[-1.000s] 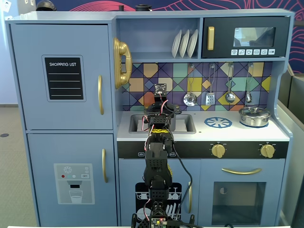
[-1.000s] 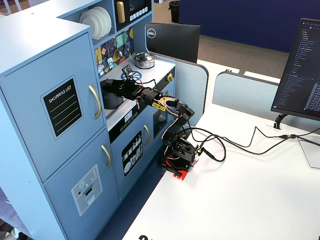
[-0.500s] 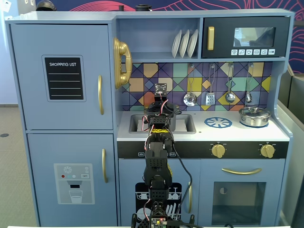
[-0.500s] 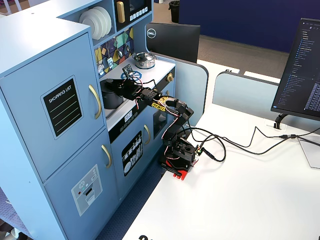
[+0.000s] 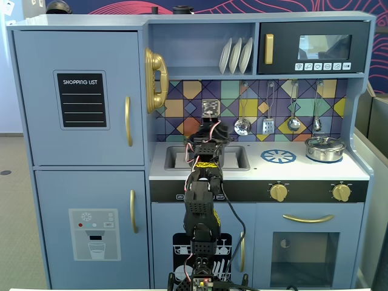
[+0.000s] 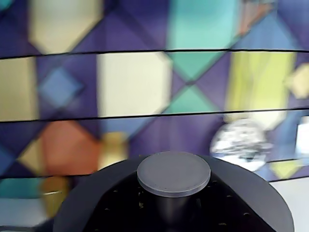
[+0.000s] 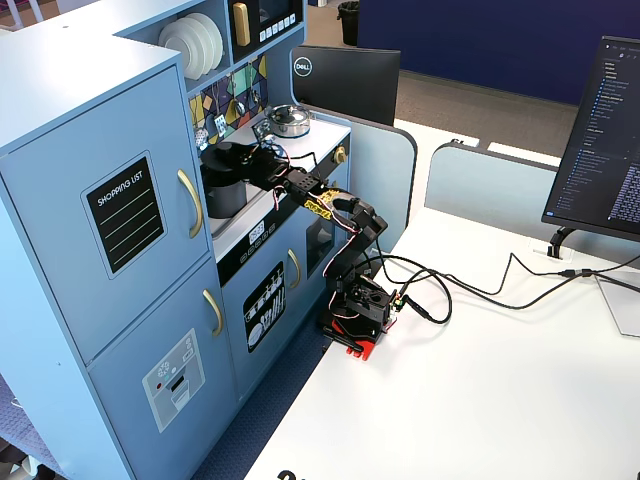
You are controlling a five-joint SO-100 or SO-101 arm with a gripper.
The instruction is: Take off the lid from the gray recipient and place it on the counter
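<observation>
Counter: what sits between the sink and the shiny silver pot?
In a fixed view, only the blue printed burner ring lies between the sink and the silver pot; the counter there is otherwise bare.

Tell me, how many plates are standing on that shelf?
3: white plates stand on edge side by side on the upper shelf, left of the microwave. None seem hidden.

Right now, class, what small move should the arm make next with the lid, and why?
Probably swing the lid sideways toward the bare counter. In a fixed view it seems to sit just above the pot, apparently already lifted, so setting it down looks like what remains.
</observation>
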